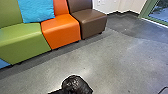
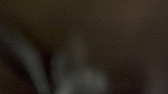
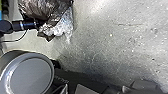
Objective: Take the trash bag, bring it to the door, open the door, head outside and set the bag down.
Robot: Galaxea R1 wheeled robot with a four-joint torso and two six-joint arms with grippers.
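Black plastic trash bag (image 1: 76, 86) is clasped by the left tool (image 3: 40, 24); carry it steadily, clear of the orange seat (image 1: 61, 30), toward green-framed glass (image 1: 160, 11) along the concrete floor's (image 1: 112, 57) far-right edge.

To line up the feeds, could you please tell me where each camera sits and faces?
Head view: high on the robot, facing forward and down at seats, floor and trash bag; a dark piece beside it is probably an arm.
Left wrist view: on that wrist, facing something dark and blurred; body parts indistinct.
Right wrist view: on that wrist, facing bag and floor; robot's plate and jointed bar show.
Shared: head and right wrist views, bag and floor.
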